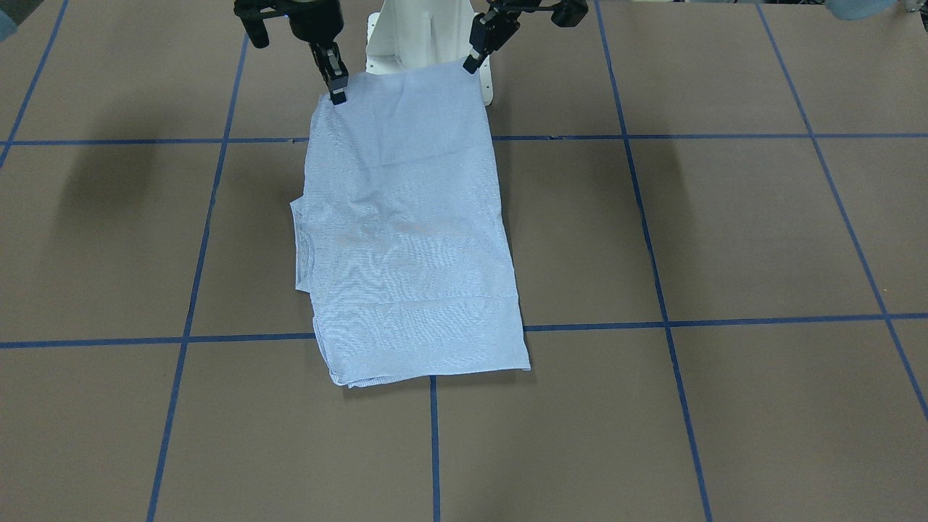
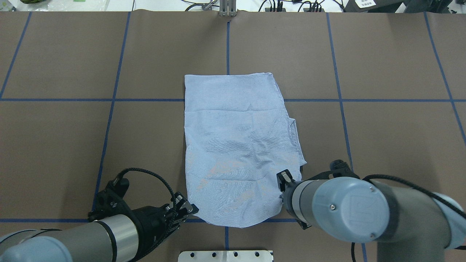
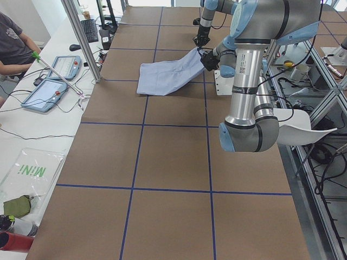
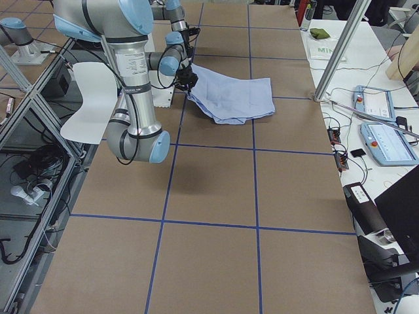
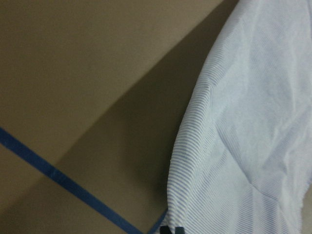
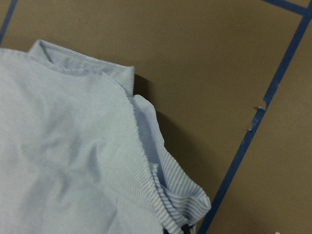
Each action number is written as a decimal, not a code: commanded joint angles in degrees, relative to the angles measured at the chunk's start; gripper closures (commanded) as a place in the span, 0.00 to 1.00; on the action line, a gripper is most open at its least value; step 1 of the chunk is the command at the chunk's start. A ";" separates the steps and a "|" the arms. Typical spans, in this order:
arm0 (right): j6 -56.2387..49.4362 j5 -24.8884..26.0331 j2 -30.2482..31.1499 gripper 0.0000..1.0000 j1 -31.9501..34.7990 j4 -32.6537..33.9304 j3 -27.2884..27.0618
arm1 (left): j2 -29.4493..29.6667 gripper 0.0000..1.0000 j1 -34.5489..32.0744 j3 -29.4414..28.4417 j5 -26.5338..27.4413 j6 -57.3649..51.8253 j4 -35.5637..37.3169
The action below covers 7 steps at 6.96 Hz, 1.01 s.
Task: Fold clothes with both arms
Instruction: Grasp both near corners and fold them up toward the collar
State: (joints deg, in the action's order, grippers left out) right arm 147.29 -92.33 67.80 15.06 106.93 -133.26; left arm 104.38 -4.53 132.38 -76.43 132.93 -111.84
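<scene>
Brown worktop [image 1: 725,232], blue-taped grid [image 1: 656,290]. One shirt [image 1: 406,239], pale blue, fine-striped, folded oblong. Two pincers: left gripper [image 1: 471,64], right gripper [image 1: 338,96], each clamping a corner.

Light blue with fine white stripes all over the shirt [image 1: 406,239], with bolder striping on the under layer at its edge in the right wrist view. Matte brown on the worktop [image 1: 725,232], crossed by a grid of dark blue tape lines [image 1: 725,135]. Silver-grey with pale blue joint caps on the left arm [image 2: 72,236] and the right arm [image 2: 349,211], black on the left tool [image 1: 470,67] and the right tool [image 1: 338,96], white on the mounting base [image 1: 420,36].
</scene>
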 commanded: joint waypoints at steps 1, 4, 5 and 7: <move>-4.60 -7.14 -2.56 1.00 10.38 1.27 2.09 | 5.53 1.00 -10.52 0.35 -8.16 -3.00 4.93; -10.09 -12.42 -11.89 1.00 18.41 -2.67 16.61 | 9.88 1.00 -20.33 -9.41 -14.89 -11.00 5.76; -11.22 -12.79 -13.03 1.00 20.08 -5.21 19.94 | 9.96 1.00 -21.04 -11.60 -14.89 -12.59 5.32; -13.86 -13.58 -16.80 1.00 21.67 -9.26 28.72 | 11.18 1.00 -25.51 -15.20 -14.98 -16.45 4.97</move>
State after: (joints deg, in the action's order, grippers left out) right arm 134.87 -105.27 53.18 35.60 100.21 -109.67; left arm 114.67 -27.36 119.55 -91.29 119.10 -106.71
